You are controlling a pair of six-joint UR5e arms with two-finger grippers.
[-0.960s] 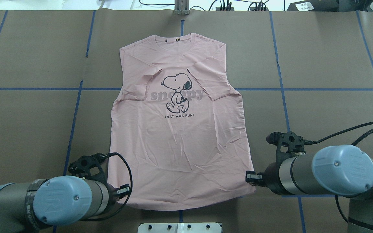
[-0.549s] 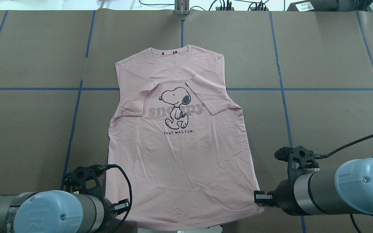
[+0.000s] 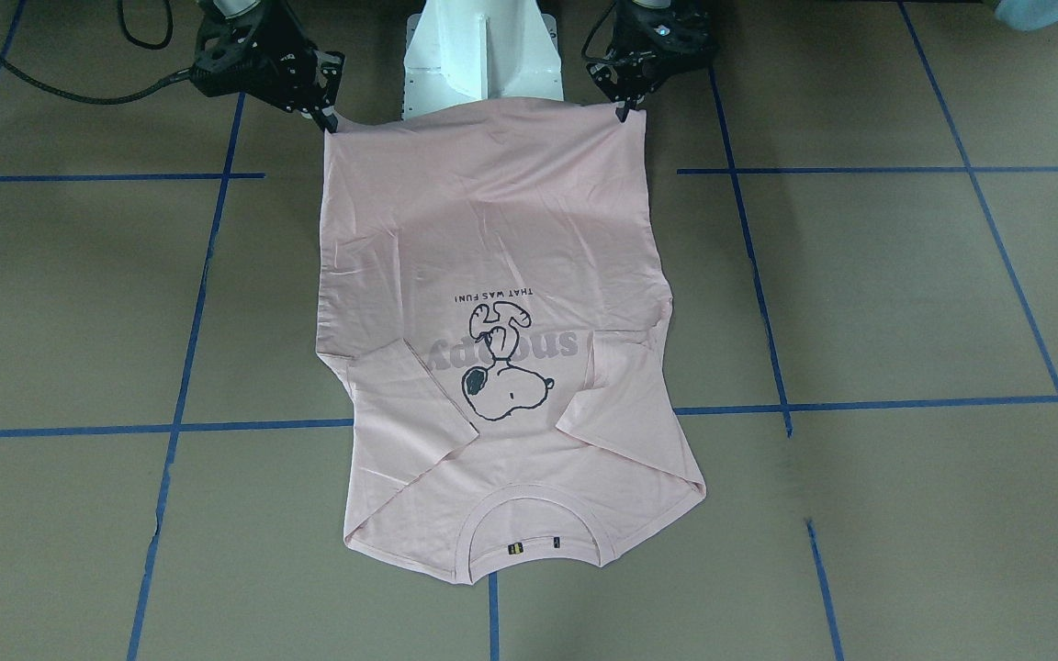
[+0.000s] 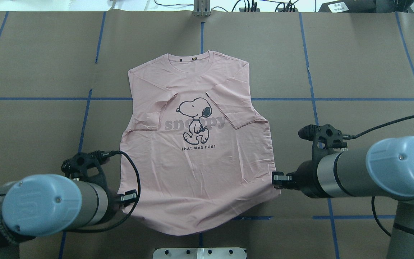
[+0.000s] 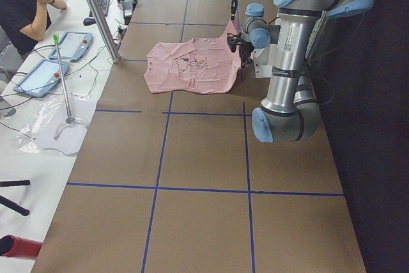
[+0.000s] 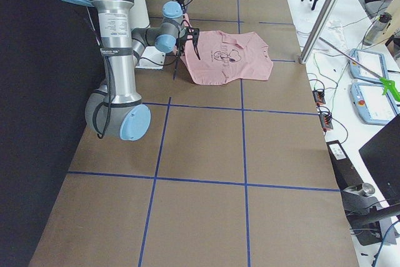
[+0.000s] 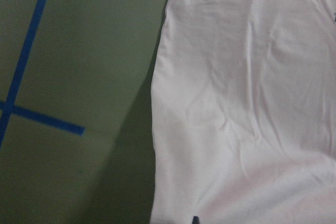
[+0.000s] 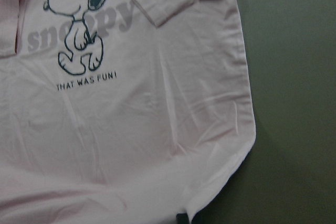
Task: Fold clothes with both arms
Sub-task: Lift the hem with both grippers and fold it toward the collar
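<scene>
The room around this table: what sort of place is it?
Most likely a robotics lab: a left arm and right arm hold a pink T-shirt on a tape-gridded table, beside a bench with control tablets.

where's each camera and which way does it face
Front: across table, facing base; left gripper, right gripper.
Overhead: behind and above, looking forward-down; left arm, right arm.
Left side: table's left end; left arm near.
Right side: opposite end; right arm near.
Left wrist: down on shirt edge.
Right wrist: down on shirt print.
All share the shirt.
</scene>
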